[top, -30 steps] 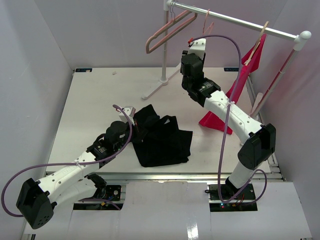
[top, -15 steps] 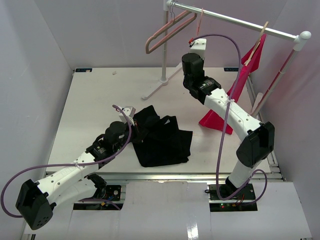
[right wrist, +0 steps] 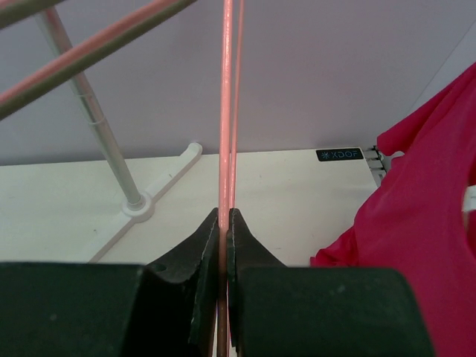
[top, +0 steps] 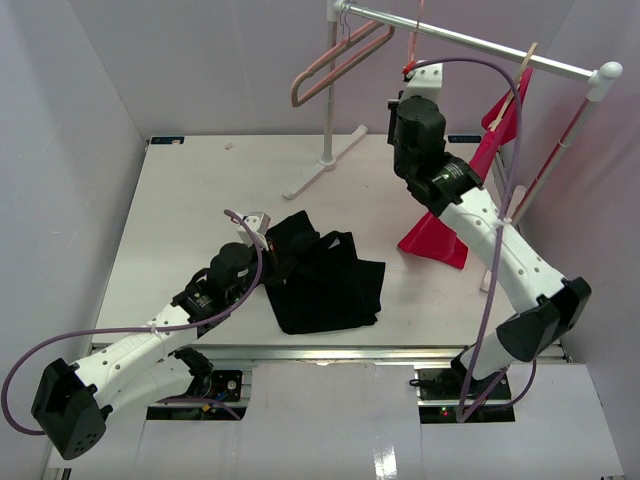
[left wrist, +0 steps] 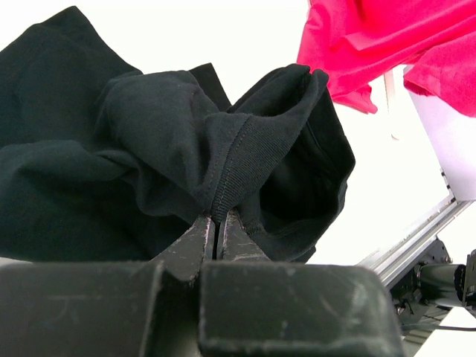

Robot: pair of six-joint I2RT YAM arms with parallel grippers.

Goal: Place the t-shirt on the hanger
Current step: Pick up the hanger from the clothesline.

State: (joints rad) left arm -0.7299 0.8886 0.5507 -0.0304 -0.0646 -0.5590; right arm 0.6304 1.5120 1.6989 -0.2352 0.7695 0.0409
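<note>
Seen from above, a black t-shirt [top: 325,285] is lying crumpled on the white table [top: 180,200], near its front edge and roughly midway between the two arms. The left arm is reaching low across the table from the near left corner, and the left gripper [top: 266,236] is meeting the shirt at its upper left edge. In the left wrist view, the fingers are pressed together on a ribbed, stitched edge of the black cloth, which is rising in a fold right above the tips. The rest of the shirt is spreading out to the left and behind.

The right arm is standing tall at the front right, reaching up toward a white clothes rail [top: 470,42]. The right gripper [top: 411,74] is sitting just below the rail and pinching the hanger [top: 415,35], a thin salmon-pink wire that is hanging from the rail. In the right wrist view, two slim pink wires are running straight up from between the closed fingers.

A red shirt [top: 440,240] is draping from a pale wooden hanger [top: 515,85] at the rail's right end, with its lower part touching the table. Two thicker dusty-pink hangers [top: 335,65] are hanging at the rail's left end, beside the rack's upright pole [top: 329,90].
</note>
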